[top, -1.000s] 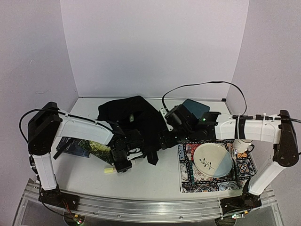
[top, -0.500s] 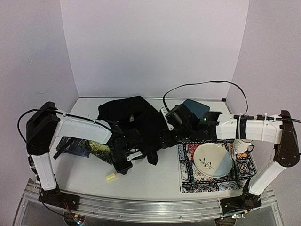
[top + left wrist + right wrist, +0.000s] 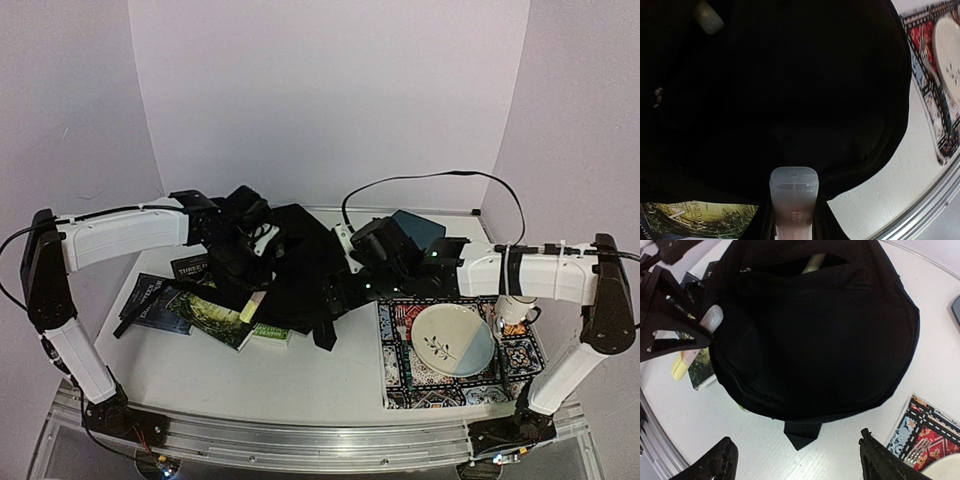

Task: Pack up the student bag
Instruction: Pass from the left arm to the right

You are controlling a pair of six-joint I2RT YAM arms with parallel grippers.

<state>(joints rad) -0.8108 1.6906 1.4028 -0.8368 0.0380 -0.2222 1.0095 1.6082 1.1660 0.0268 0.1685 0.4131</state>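
I see the student bag (image 3: 305, 262) lying mid-table, between the patterned mat (image 3: 450, 390) and the books (image 3: 200, 312). My right gripper (image 3: 797, 460) hangs over it, fingers spread wide. My left gripper (image 3: 792, 225) is clamped on a pale yellow marker (image 3: 794, 190) at the bag's edge.

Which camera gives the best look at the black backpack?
The right wrist view: the student bag shows nearly whole from above, with its pocket open. The top view shows it partly hidden; the left wrist view sees only a close-up stretch of dark fabric.
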